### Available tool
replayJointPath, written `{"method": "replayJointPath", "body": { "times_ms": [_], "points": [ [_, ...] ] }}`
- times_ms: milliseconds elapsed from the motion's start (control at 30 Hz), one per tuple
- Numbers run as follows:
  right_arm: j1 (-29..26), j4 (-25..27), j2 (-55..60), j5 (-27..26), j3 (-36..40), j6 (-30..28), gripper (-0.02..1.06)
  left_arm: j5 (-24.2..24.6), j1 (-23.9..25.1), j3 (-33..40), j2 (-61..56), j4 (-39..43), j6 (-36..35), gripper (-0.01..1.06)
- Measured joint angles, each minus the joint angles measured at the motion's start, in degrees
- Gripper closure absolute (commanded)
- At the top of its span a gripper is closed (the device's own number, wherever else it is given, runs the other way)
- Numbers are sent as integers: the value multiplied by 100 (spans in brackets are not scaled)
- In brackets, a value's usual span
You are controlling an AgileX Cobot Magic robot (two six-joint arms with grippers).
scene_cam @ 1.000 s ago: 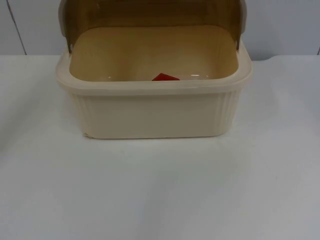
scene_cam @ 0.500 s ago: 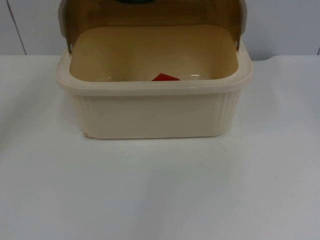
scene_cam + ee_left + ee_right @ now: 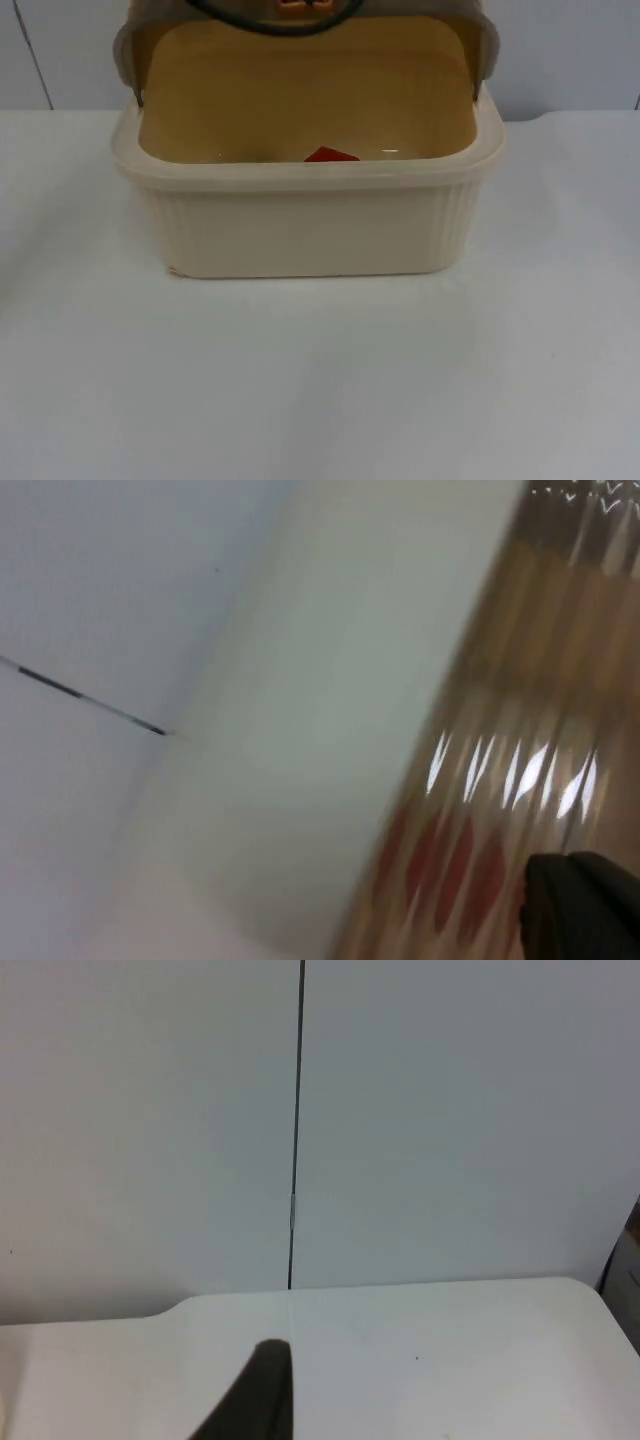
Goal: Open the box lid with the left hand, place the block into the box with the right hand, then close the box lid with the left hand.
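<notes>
A cream ribbed box [image 3: 300, 235] stands on the white table in the top view. Its brown see-through lid [image 3: 300, 40] is raised at the back and leans forward over the opening. A red block [image 3: 330, 155] lies on the box floor near the front wall. Part of my left arm [image 3: 300, 5] shows just above the lid. In the blurred left wrist view my left gripper [image 3: 585, 905] is right at the brown lid [image 3: 540, 710], beside the cream rim [image 3: 330, 730]. My right gripper [image 3: 262, 1390] waits over bare table, facing the grey wall.
The grey partition wall [image 3: 570, 50] rises right behind the box. White table [image 3: 320, 380] stretches in front of the box and to both sides. A dark seam [image 3: 297, 1120] runs down the wall in the right wrist view.
The lid has tipped forward from its upright stand, covering more of the box's back. My left arm has come into the top view above the lid. The block has not moved.
</notes>
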Motion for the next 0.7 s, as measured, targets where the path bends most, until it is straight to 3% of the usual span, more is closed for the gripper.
{"method": "replayJointPath", "body": {
  "times_ms": [200, 233, 333, 367, 500, 700],
  "points": [
    [0, 0, 0, 70, 0, 0, 1, -819, -223, 1106, -445, 145, -23, 105],
    [0, 0, 0, 82, 0, 0, 1, -1271, -336, 1621, -605, 198, -63, 105],
    [0, 0, 0, 104, 0, 15, 1, -2034, -534, 2549, -854, 322, -136, 105],
    [0, 0, 0, 104, 0, 15, 1, -2034, -534, 2549, -854, 322, -136, 105],
    [0, 0, 0, 125, 0, 80, 1, -2859, -666, 3561, -918, 424, -192, 105],
    [0, 0, 0, 125, 0, 80, 1, -2874, -666, 3818, -1430, 304, -566, 105]
  ]
}}
